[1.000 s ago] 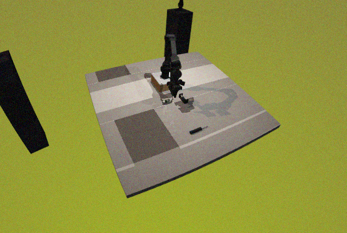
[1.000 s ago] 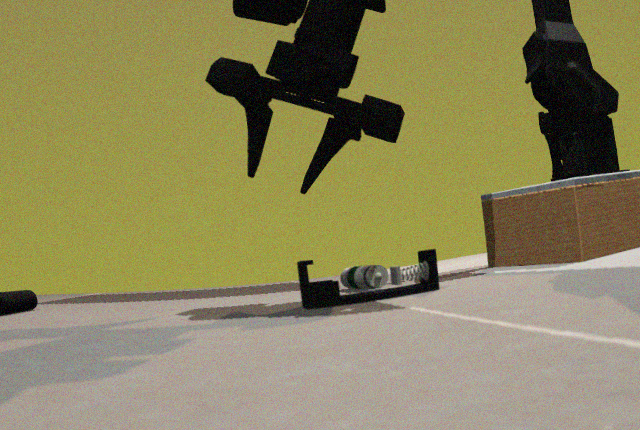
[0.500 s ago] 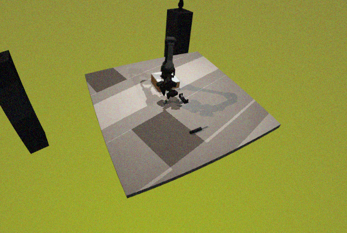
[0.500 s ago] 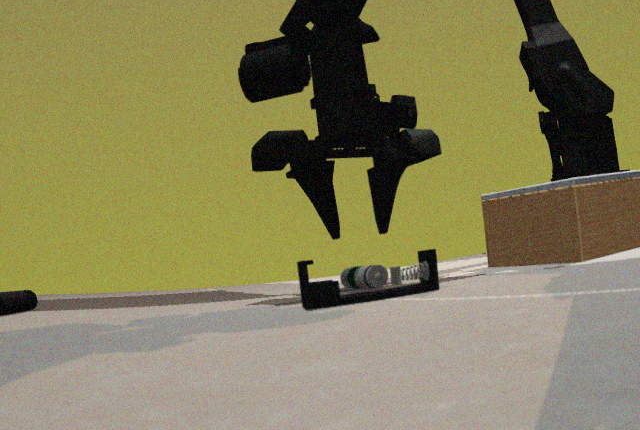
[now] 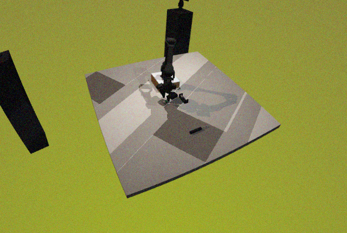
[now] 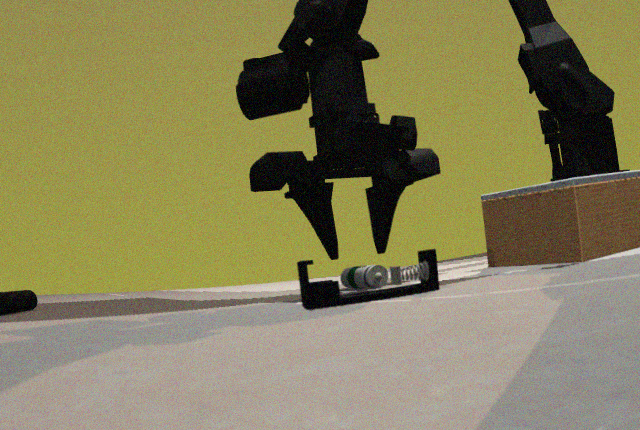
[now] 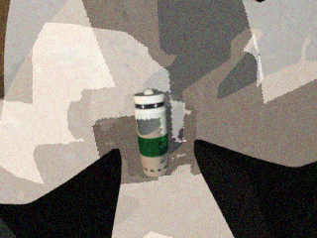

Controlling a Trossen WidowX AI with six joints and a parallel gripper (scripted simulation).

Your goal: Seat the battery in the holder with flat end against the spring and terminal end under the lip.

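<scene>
The battery (image 5: 166,102) (image 6: 364,277) (image 7: 152,134) lies on its side on the table (image 5: 140,163) (image 6: 361,373) (image 7: 158,208), below the gripper (image 5: 166,99) (image 6: 358,255) (image 7: 158,151) and outside the holder (image 5: 183,98) (image 6: 385,293). In the wrist view its long axis runs up the picture with a slight lean, roughly square to the line between the fingertips. The terminal end points up the picture, away from the fingertips; the flat end is nearer them, beyond the green band. The outside view shows the terminal end facing the camera, with the holder in front.

The gripper is partly open, fingers pointing down, with nothing between them. The tips are above the battery, apart from it. From the wrist there is room on both sides of the battery, with a narrower gap on the picture's left.

The holder stands just beside the battery, near the gripper. Its spring (image 6: 412,273) is at the end towards the wooden block (image 5: 154,82) (image 6: 532,231) (image 7: 2,45) under the arm's base, its lip (image 6: 306,262) at the other. Farther from the gripper, a screwdriver (image 5: 195,130) (image 6: 18,301) lies well apart from the holder; the table's edges are farther out on every side.
</scene>
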